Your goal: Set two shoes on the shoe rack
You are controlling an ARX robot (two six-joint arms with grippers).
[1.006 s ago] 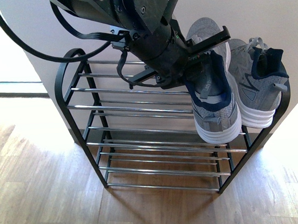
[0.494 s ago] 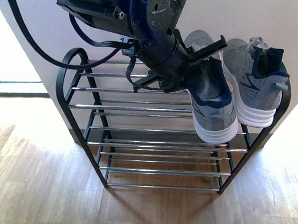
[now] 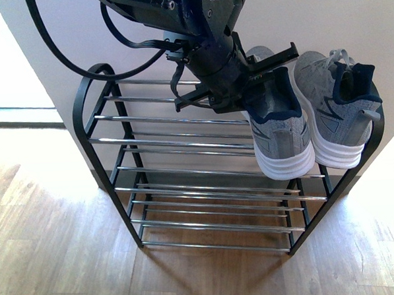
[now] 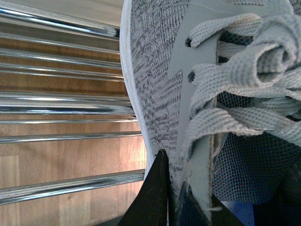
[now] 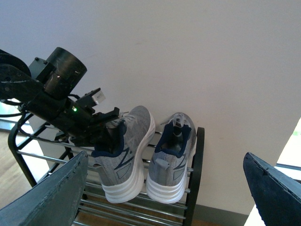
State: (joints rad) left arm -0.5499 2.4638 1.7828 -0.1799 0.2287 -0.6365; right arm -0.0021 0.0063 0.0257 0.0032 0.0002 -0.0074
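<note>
On the top tier of a low black metal shoe rack [image 3: 90, 120] with arched ends and thin chrome bars sit two grey knit lace-up sneakers with navy lining and thick white soles, both towards the right-hand end. Each lies sole down with its long axis across the bars, toe towards the wall and heel towards the robot. The heels jut out past the front bar. The pair lie parallel, just beside each other.

The held sneaker [image 3: 282, 136] is the one nearer the rack's middle. The left gripper [image 3: 263, 91] is at its navy collar, pinching the side of the opening. In the left wrist view one dark finger [image 4: 157, 193] presses against the outer knit beside the laces. The second sneaker [image 3: 337, 114] stands free next to the rack's right arched end.

The right gripper [image 5: 164, 155] hangs well apart from the rack, its two dark grey fingers spread wide with nothing between them. A black cable [image 3: 53, 59] loops from the left arm above the rack's left end.

The rack stands on a light wood plank floor [image 3: 50, 248], close against a plain white wall [image 3: 348, 14]. Daylight brightens the floor at the left.
</note>
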